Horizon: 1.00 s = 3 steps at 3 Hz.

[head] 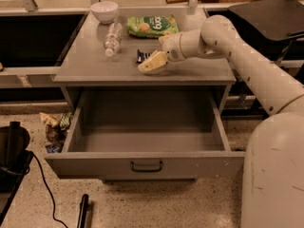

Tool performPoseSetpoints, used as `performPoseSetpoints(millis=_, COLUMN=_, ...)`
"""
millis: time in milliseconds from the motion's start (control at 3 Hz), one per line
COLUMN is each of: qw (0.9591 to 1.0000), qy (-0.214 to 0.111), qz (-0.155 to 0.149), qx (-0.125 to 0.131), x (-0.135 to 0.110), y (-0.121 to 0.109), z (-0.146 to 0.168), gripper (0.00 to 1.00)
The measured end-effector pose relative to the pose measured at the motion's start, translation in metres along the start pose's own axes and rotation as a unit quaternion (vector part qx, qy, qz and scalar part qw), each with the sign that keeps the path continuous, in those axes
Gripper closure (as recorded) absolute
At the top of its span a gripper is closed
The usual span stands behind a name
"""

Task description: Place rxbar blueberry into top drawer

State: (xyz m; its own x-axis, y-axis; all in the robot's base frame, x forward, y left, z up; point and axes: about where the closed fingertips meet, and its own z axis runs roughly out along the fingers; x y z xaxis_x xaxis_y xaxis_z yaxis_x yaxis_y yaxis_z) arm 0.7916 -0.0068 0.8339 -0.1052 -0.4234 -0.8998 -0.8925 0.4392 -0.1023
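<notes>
Camera view: gripper (153, 62) over maybe-sideways rxbar (140, 56)

warm, dim indoor light with a yellow-brown cast throughout. tabletop (90, 65) lit evenly from above; gripper (152, 62), low over its front middle, throws a small soft shadow beneath. open top drawer (147, 137) darker along its back wall, pale arm (247, 61) shell faintly glossy.

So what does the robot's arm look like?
The arm is smooth, fat and off-white, like a tube with rounded joints. Its gripper, over the cabinet top by the bar, is a cream-yellow wedge. No cables or writing show.
</notes>
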Motion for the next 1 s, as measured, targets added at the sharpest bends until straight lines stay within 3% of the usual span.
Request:
performPoseSetpoints(millis=667, qw=0.9995, qy=0.003, qz=0.032, qx=-0.002, x=0.0120, y=0.0053, z=0.0096, gripper=0.43)
performPoseSetpoints(millis=1000, qw=0.9995, qy=-0.003, qz=0.029, qx=0.008, x=0.0067, y=0.0043, z=0.0028, gripper=0.66)
